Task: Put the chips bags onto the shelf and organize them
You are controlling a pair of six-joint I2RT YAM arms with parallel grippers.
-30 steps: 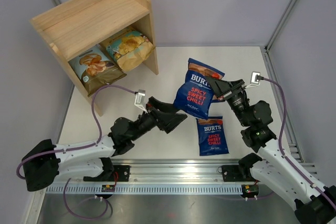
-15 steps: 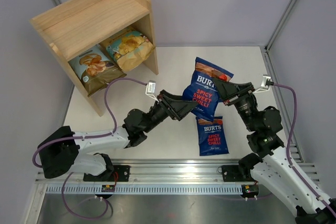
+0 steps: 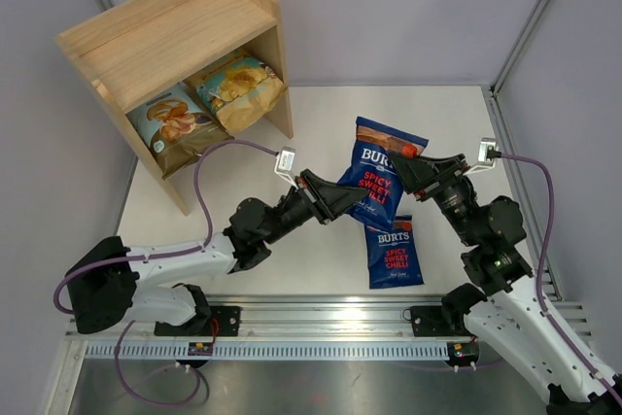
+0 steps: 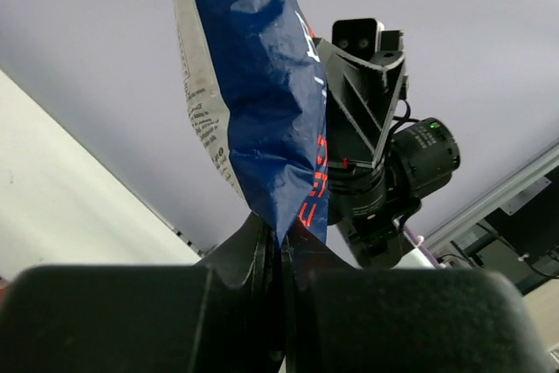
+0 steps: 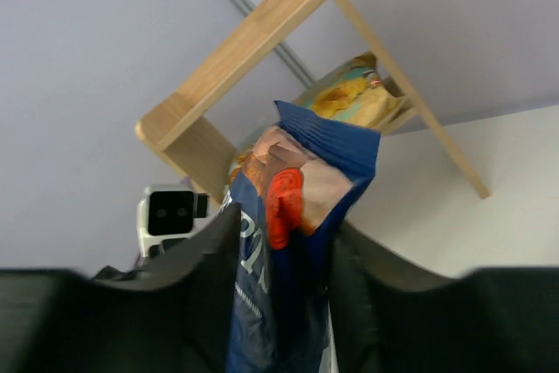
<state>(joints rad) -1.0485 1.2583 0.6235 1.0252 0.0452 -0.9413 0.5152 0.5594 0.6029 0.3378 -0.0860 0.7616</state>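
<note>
Seen from above, a dark blue Burts bag [image 3: 379,174] hangs in the air well to the right of the shelf [image 3: 165,31], caught between two robot arms. The left hand [image 3: 342,203] is clenched on its lower corner, and the right hand [image 3: 413,164] is opening at its upper edge on the side away from the shelf. A second Burts bag [image 3: 393,252] lies flat on the surface [image 3: 321,123] just beneath, while a Cassava Chips bag [image 3: 173,123] and a tan bag [image 3: 238,85] sit in the shelf's lower tier. The left wrist camera shows that hand pinched tight on only the thin bottom seam. The right wrist camera shows its hand opening around the bag below its crimped top, the shelf beyond. This looks like a handover toward the shelf. It would go best if the right hand pulls away only once the seam pinch is sure, since the bag will likely swing when freed.
</note>
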